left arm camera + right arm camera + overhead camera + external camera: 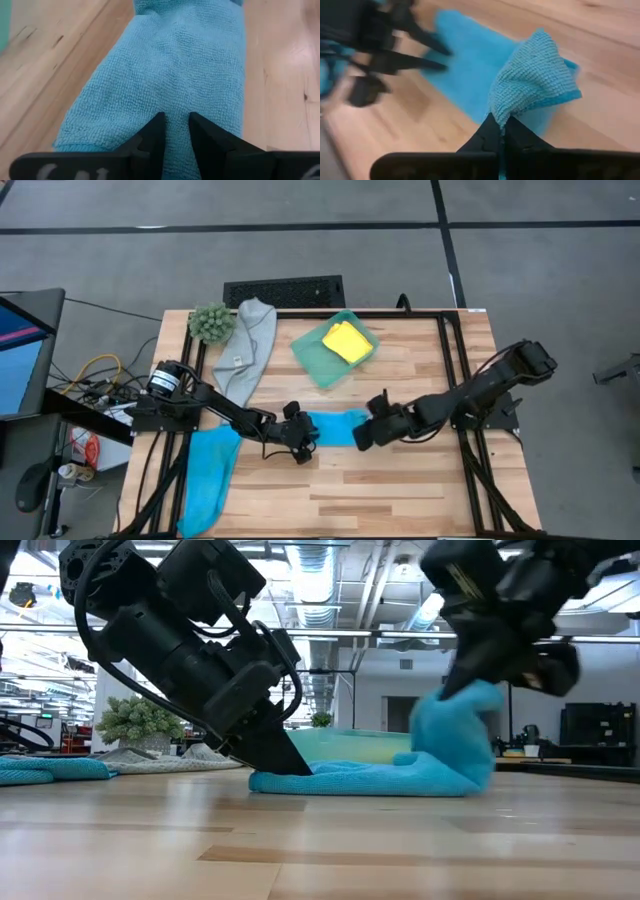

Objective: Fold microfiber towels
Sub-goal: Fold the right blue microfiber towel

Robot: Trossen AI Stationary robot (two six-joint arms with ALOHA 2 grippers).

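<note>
The desk [400,480] carries the blue towel being folded [335,427] just in front of the teal tray [318,358], partly lifted between the two arms. The right gripper [362,436] has its fingers pinched tight on that towel's far end, which stands bunched up off the wood, while the left gripper [300,442] presses its fingers, only a narrow slit apart, down on the opposite end with cloth pinched between them. The likeliest trouble, as I judge it, is that the pinch holds only a small fold of pile, so the corner could slip free as it is carried over; or the pinned end could drag along the smooth wood, leaving a skewed fold. The second blue towel [212,470], lying beyond the left arm away from the tray, hangs past the desk edge and could slide off if nudged. The grey towel [247,348] beside the tray is mostly clear of the arm, the yellow towel [346,340] sits inside the tray, and how many layers the right fingers hold cannot be made out.
</note>
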